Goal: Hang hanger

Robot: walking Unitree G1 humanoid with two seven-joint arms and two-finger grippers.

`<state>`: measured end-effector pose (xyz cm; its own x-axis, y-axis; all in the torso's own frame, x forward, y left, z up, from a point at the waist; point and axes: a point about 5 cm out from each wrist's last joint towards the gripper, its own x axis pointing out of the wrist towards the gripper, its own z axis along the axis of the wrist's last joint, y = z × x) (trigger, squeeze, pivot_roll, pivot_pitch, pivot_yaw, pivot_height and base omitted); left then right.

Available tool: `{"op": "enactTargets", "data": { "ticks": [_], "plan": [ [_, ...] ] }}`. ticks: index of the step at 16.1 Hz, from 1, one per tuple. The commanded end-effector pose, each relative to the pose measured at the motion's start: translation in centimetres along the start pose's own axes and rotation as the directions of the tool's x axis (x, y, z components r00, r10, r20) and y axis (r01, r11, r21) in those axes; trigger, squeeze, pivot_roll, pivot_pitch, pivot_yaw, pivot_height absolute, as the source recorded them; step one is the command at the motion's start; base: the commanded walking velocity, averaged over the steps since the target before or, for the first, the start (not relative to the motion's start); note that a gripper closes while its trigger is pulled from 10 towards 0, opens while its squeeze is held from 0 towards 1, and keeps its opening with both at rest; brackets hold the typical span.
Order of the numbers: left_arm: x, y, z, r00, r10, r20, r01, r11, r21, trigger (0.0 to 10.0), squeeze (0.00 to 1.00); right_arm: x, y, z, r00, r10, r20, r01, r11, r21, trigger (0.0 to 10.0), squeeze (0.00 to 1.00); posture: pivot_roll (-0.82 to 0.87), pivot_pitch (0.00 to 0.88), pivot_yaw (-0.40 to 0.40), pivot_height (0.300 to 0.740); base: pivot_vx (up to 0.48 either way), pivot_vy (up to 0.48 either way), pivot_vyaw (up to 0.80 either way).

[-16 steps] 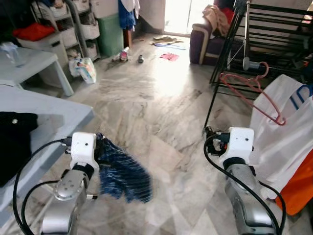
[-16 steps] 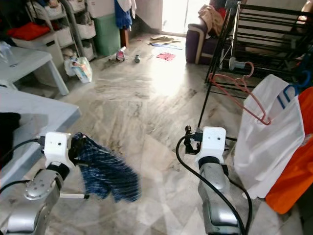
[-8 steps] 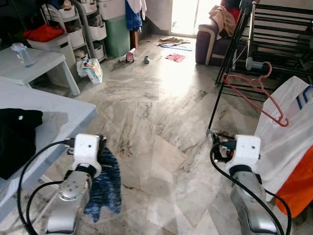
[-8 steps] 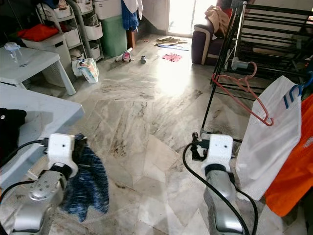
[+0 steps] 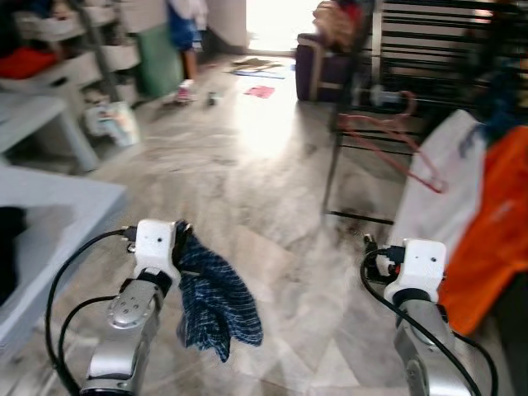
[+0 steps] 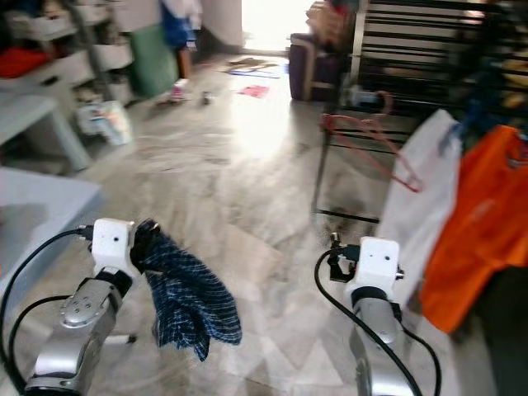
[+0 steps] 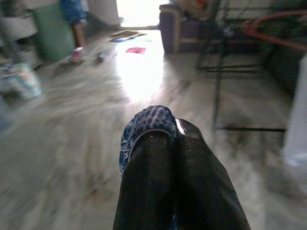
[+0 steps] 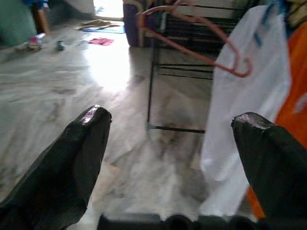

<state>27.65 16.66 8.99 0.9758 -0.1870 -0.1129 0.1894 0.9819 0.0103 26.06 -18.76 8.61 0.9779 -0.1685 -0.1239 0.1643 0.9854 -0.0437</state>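
A pink wire hanger (image 8: 243, 72) hangs by its hook on the black drying rack (image 5: 429, 33) ahead to my right, in front of a white garment (image 5: 433, 181). My left gripper (image 7: 175, 129) is shut on a dark blue checked cloth (image 5: 216, 301), which dangles below the wrist over the floor. My right gripper (image 8: 170, 117) is open with nothing between its fingers; it is held low, short of the rack and well below the hanger. The head views are blurred.
An orange garment (image 5: 487, 223) hangs beside the white one at the right. A grey table (image 5: 49, 214) stands at my left, with shelves and bins (image 5: 82, 49) behind it. A sofa (image 5: 318, 62) sits at the back. Marble floor lies open between.
The whole view has shifted and blurred, so the camera has moved; the rack and garments now lie closer and more central. The blue cloth has swung out to the right again under the left gripper.
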Motion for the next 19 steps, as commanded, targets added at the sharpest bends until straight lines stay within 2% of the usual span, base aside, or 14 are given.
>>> {"op": "enactTargets", "data": {
  "ticks": [1,5,11,19],
  "plan": [
    [-0.1,-0.1,0.0,1.0,-0.004,0.006,0.004,1.0,-0.007,10.0,0.0,0.3,0.1,0.8,1.0,0.011,0.025,-0.011,1.0,0.002,10.0,0.0,-0.01,0.0,-0.006,0.74,0.292,0.0,0.0],
    [-0.2,-1.3,-0.4,0.999,-0.038,0.005,0.038,0.999,-0.04,10.0,0.0,1.1,-0.3,1.7,0.999,0.015,0.043,-0.014,1.0,-0.018,10.0,0.0,-0.01,0.0,-0.019,0.74,0.343,0.0,0.0],
    [0.2,-2.1,0.0,0.997,-0.071,0.019,0.072,0.996,-0.05,10.0,0.0,1.4,0.4,2.0,0.998,0.038,0.048,-0.037,0.999,-0.023,10.0,0.0,-0.01,0.0,-0.027,0.74,0.404,0.0,0.0],
    [-0.3,-2.5,-0.6,0.997,-0.079,-0.007,0.078,0.996,-0.046,10.0,0.0,1.4,0.6,1.8,0.998,0.046,0.042,-0.045,0.999,-0.019,10.0,0.0,0.01,0.0,-0.027,0.74,0.416,0.0,-0.4]
  ]
}}
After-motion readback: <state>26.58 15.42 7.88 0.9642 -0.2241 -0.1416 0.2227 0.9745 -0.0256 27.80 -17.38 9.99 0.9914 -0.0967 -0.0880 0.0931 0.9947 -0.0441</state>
